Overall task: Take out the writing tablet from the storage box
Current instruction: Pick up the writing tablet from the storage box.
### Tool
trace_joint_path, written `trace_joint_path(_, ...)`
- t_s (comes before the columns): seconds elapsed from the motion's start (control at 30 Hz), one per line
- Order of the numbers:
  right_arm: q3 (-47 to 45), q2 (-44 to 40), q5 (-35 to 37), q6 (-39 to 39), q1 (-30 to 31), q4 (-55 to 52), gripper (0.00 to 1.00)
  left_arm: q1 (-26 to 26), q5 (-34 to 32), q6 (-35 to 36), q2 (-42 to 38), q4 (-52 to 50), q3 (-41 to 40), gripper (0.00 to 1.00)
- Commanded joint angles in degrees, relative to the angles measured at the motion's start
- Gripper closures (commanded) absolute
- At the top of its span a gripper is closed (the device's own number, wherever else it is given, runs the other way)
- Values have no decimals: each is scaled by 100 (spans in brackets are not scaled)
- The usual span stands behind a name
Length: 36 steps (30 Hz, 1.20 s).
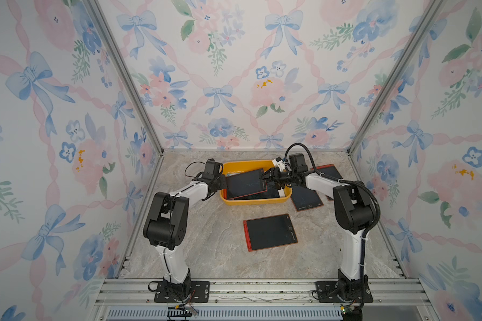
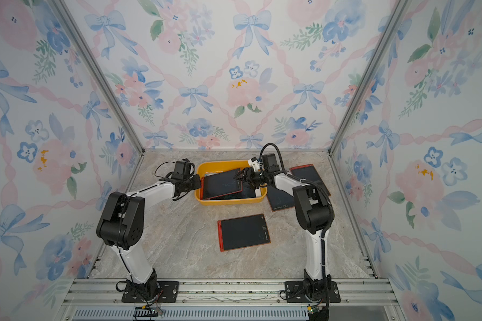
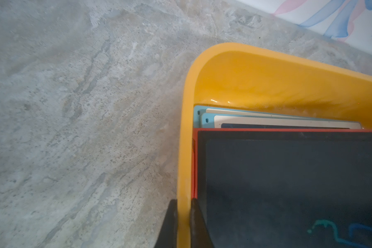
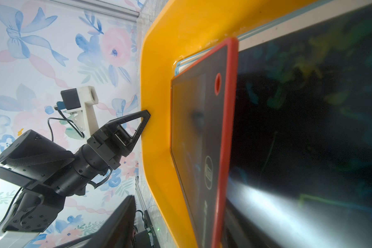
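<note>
Top views: left gripper (image 1: pixel 222 182) pinches glossy storage box (image 1: pixel 251 202) rim; right gripper (image 1: pixel 263 177) parted at red-framed tablet (image 1: pixel 245 184).

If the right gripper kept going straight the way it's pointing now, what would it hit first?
Most likely the red tablet tilted in the box: the right gripper points at its near edge, jaws open. Depth is unclear, so it may already be touching.

Left gripper (image 3: pixel 182 211) clamped, right gripper (image 1: pixel 264 178) parted.
</note>
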Motion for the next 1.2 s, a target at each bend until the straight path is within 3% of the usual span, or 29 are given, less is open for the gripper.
trace_joint_path(0.0,342,-15,118,-439,183,-639,38,-81,182,-40,226,-216,32,100)
trace_joint_path(0.4,620,149,398,-631,404,-1047,43,-81,182,-42,228,-205,49,100)
trace_joint_path(0.6,623,96,810,-966,432,-1436,51,-82,176,-38,231,-207,42,100)
trace_joint_path(1.17,433,-171,906,-1001,411,-1361,65,-83,174,-42,239,-207,49,100)
